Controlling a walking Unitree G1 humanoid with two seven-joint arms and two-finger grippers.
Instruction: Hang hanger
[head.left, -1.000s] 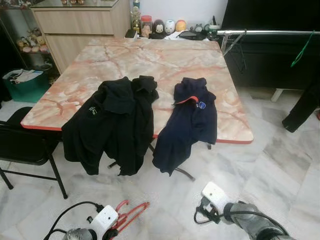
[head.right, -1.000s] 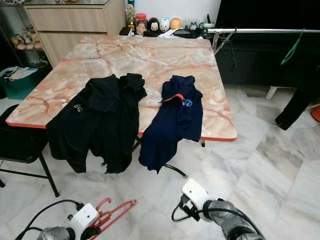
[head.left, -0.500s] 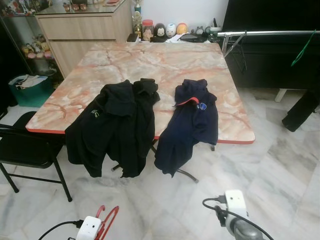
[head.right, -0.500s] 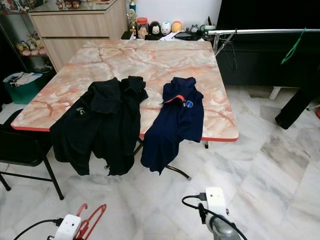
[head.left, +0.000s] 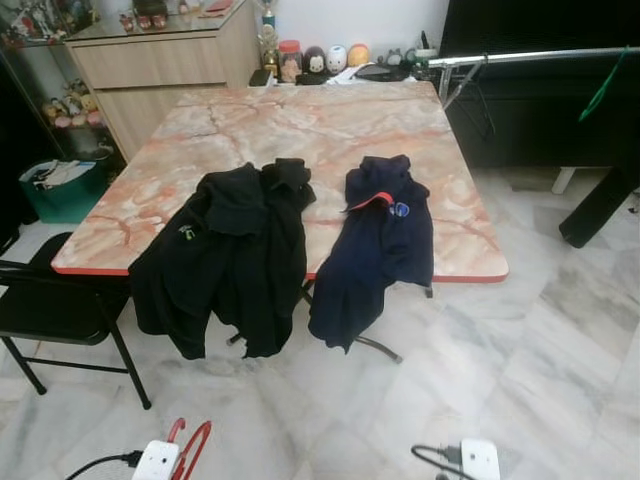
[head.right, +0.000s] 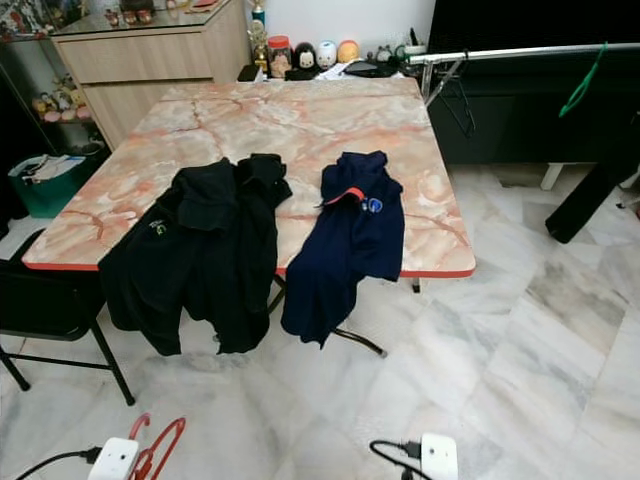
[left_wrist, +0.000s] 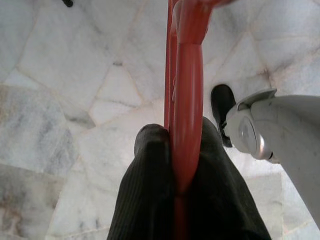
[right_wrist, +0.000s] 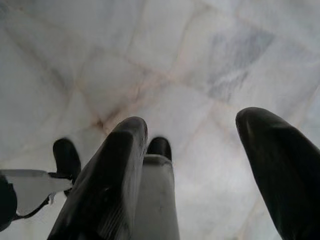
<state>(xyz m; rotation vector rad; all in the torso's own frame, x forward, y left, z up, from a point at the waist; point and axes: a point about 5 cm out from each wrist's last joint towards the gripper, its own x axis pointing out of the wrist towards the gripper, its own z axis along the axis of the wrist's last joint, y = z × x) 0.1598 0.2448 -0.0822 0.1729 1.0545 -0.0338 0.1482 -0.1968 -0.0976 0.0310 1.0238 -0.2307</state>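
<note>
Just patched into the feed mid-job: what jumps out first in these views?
Two dark garments draped over the near edge of a marble-patterned table: a black jacket on the left and a navy shirt with a red collar lining beside it. The left gripper is clamped on a red hanger, low over the marble floor. A metal clothes rail runs behind the table on the right, a green hanger hooked on it.

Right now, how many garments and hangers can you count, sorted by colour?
Black garment: 1, black jacket, draped over the table edge
Navy garment: 1, navy shirt, beside it
Red hanger: 1, red hanger, clamped in the left pincer
Green hanger: 1, green hanger, on the rail
Dark hanger: 1, dark hanger, on the rail
Total: 5
</note>
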